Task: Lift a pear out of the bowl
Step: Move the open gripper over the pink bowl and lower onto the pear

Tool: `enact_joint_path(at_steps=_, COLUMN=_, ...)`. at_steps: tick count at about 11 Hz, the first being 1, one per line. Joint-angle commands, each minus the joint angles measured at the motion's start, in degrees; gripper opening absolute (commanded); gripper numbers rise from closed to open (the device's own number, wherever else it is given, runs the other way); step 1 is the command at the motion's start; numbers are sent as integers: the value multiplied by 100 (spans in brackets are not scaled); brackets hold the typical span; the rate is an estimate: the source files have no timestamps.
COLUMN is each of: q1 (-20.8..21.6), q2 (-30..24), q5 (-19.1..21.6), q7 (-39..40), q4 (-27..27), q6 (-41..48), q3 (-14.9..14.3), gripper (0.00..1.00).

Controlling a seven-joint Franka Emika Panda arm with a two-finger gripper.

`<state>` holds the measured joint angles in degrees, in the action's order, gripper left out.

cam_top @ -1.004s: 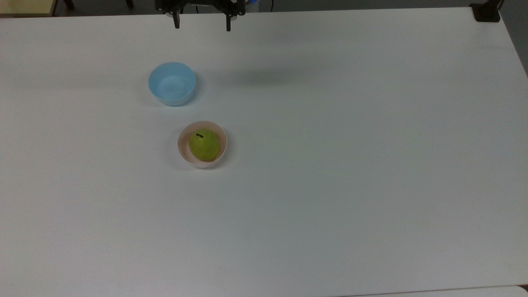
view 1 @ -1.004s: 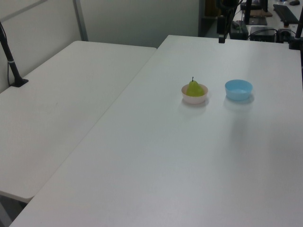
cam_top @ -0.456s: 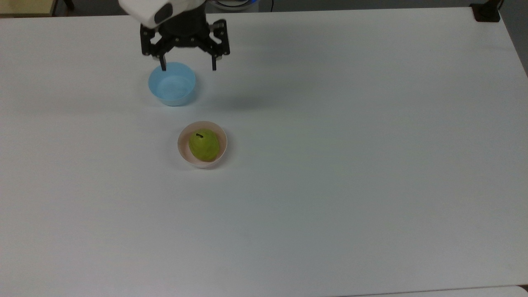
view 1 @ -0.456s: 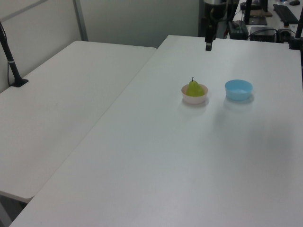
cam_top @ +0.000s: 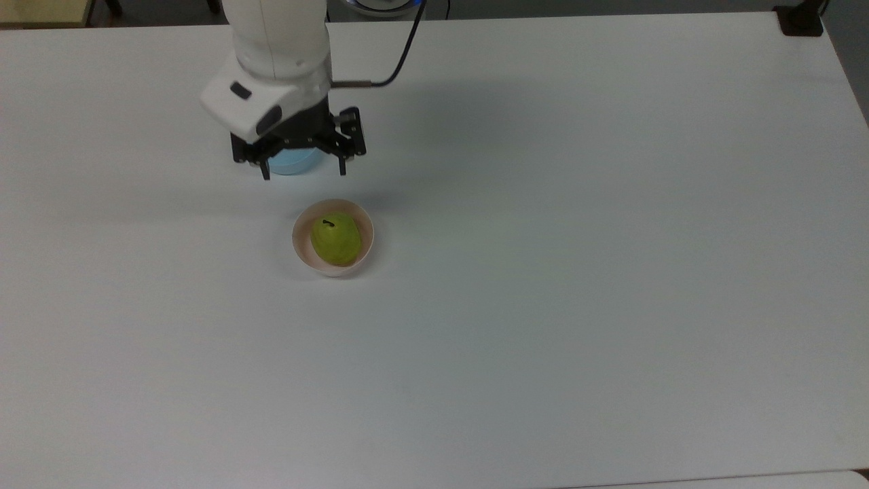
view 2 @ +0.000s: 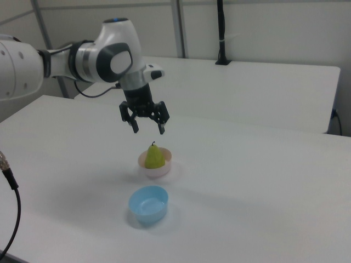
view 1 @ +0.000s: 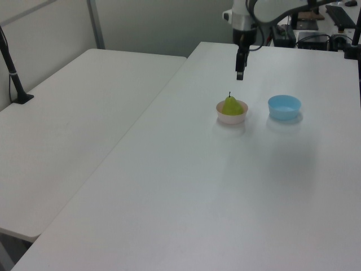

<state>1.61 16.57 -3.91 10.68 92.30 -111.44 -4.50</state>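
The yellow-green pear (cam_top: 335,239) stands stem up in the pale pink bowl (cam_top: 297,238) on the white table. My gripper (cam_top: 304,173) hangs open in the air, fingers pointing down, nothing between them. In the top view it lies just above the pink bowl and covers most of the blue bowl. The right view puts the gripper (view 2: 148,130) well above the pear (view 2: 154,157) and its bowl (view 2: 156,171), slightly to the right view's left. Seen edge-on in the left view, the gripper (view 1: 239,74) hovers above the pear (view 1: 231,105) in the bowl (view 1: 232,118).
A light blue bowl (view 2: 148,204) stands empty beside the pink one, also seen in the left view (view 1: 284,107). A second white table (view 1: 84,113) adjoins mine. A black clamp (cam_top: 800,20) sits at the table's far corner. Bare tabletop stretches all around the bowls.
The arm has come in from the top view's upper edge, down toward the bowls; the open gripper went from beyond the blue bowl to close above the pink bowl. Pear and bowls stayed put.
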Motion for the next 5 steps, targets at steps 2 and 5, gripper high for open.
enact_joint_path(at_steps=2, q1=59, q2=504, q5=-74, q7=13, q4=138, q6=-702, q3=20, gripper=100)
enact_joint_path(at_steps=5, q1=59, q2=785, q5=-92, q7=21, q4=139, q6=-721, q3=37, gripper=86)
